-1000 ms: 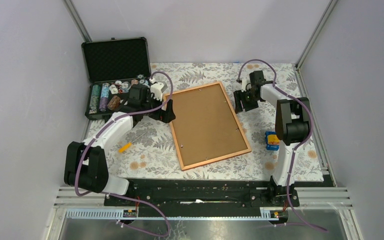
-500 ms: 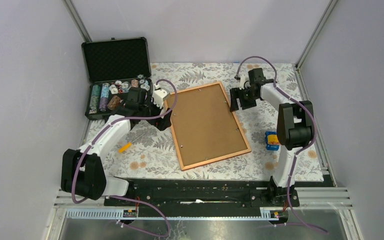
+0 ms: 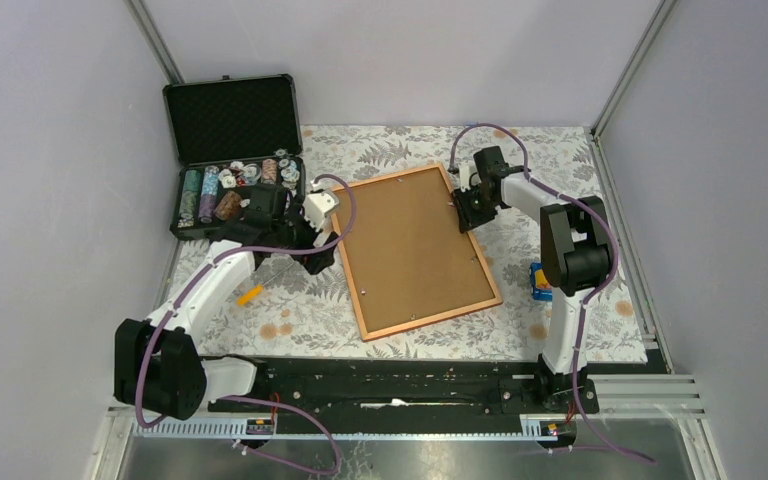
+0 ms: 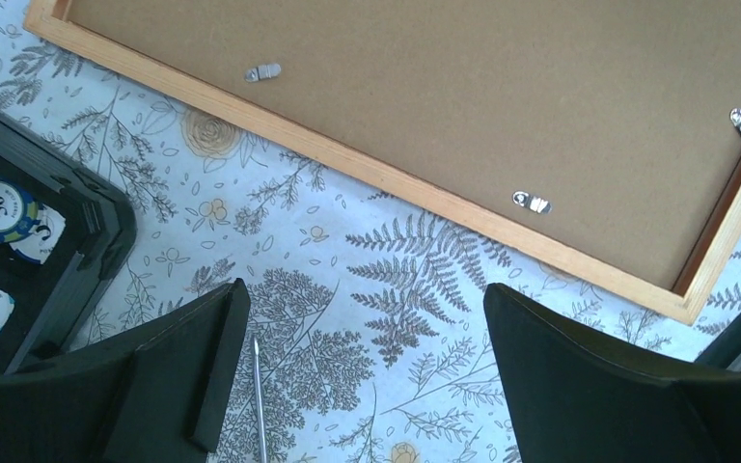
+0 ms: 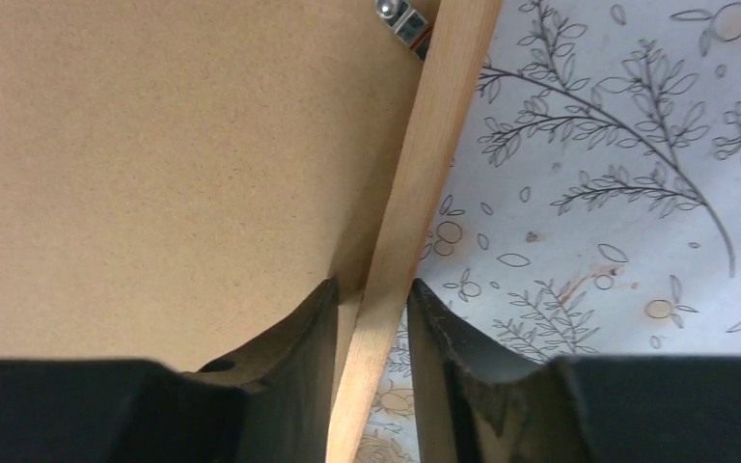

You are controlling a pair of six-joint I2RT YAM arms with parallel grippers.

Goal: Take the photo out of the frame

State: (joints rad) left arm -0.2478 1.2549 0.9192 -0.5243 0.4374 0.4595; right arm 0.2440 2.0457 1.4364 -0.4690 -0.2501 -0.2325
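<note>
Light tan on the frame (image 3: 415,250) rim, plain brown on its fibreboard back, silver on the clips (image 4: 531,202). White with grey ferns and tan flowers across the bench (image 3: 600,312). Black on the case (image 3: 230,115), the left claw (image 4: 367,338) and the right claw (image 5: 371,299). Orange on the screwdriver (image 3: 250,294) handle, purple on the cables (image 3: 488,128).

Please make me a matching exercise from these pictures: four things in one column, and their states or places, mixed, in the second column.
1 frame
2 left gripper
3 right gripper
4 black case

A holds poker chips
B lies back up
C closed on the frame's edge
D open above the tablecloth

Pairs: 1-B, 2-D, 3-C, 4-A
</note>
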